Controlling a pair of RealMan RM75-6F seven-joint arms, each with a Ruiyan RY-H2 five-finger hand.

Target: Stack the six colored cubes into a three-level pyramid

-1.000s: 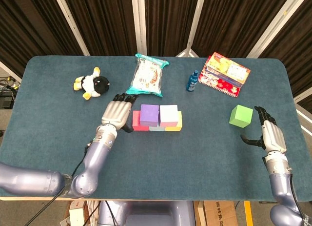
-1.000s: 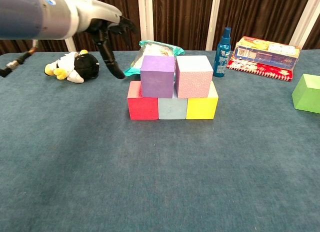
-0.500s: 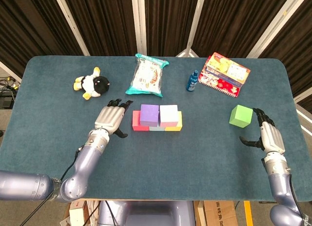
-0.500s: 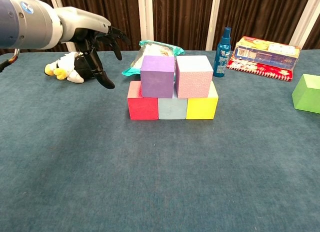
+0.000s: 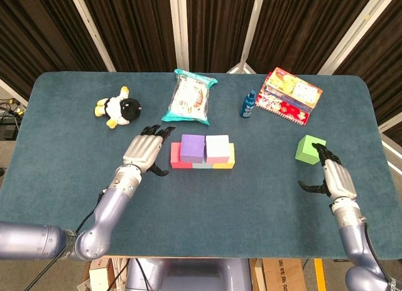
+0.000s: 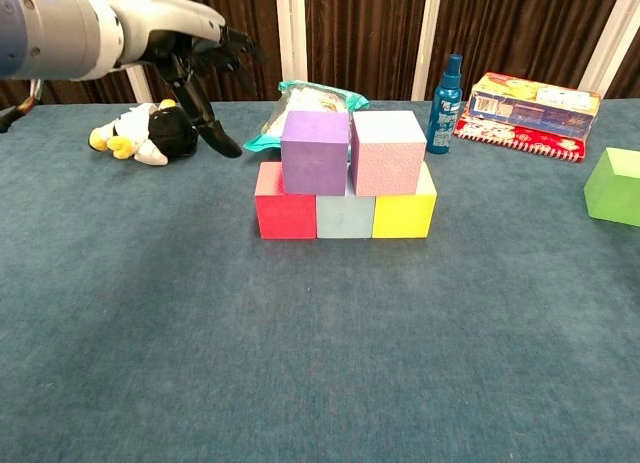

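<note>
A red cube (image 6: pixel 284 208), a pale blue cube (image 6: pixel 344 217) and a yellow cube (image 6: pixel 404 214) form a row on the table. On them sit a purple cube (image 6: pixel 314 151) and a pink cube (image 6: pixel 388 151). The green cube (image 5: pixel 309 149) lies alone at the right, also in the chest view as the green cube (image 6: pixel 614 186). My left hand (image 5: pixel 144 151) hovers open just left of the stack, fingers spread; the chest view shows the left hand (image 6: pixel 190 51) raised. My right hand (image 5: pixel 332 178) is open, just right of and nearer than the green cube, apart from it.
A plush toy (image 5: pixel 119 107), a snack bag (image 5: pixel 189 98), a blue bottle (image 5: pixel 249 104) and a colourful box (image 5: pixel 289 95) line the far side of the teal table (image 5: pixel 75 153).
My right hand has moved left toward the green cube. My left hand drew back from the stack's left side, then shifted slightly up and closer again, staying open.
</note>
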